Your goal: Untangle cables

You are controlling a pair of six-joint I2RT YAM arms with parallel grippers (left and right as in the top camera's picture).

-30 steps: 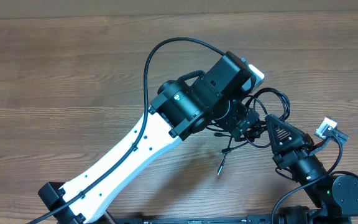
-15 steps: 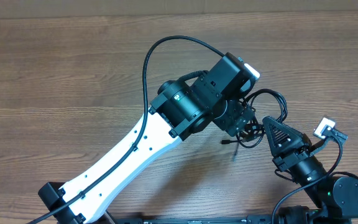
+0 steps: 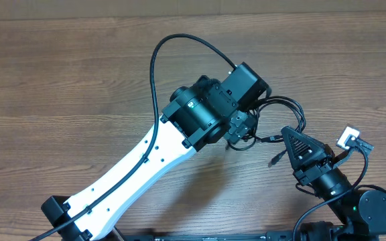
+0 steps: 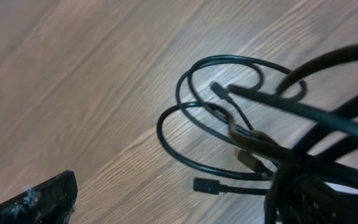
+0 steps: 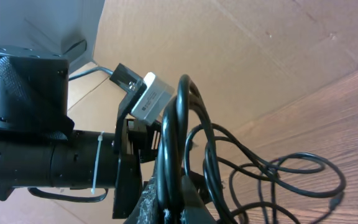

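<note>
The cables are thin black cords looped in a bunch above the wooden table between my two grippers. My left gripper hangs over their left side. In the left wrist view its jaws stand wide apart, with several loops and a plug end hanging above the table and blurred cords across its right finger. My right gripper is shut on a doubled strand in its jaws, and the rest of the cords hang in the air. A loose plug hangs beside it.
The left arm's white link crosses the table from the lower left, with a thick black arm wire arching above it. A white tag sits on the right arm. The left wrist housing is close to the right gripper.
My left gripper has moved left and slightly up, and the bunch of cables has shifted left with it. The loose plug end has swung from lower left to beside the right gripper.
</note>
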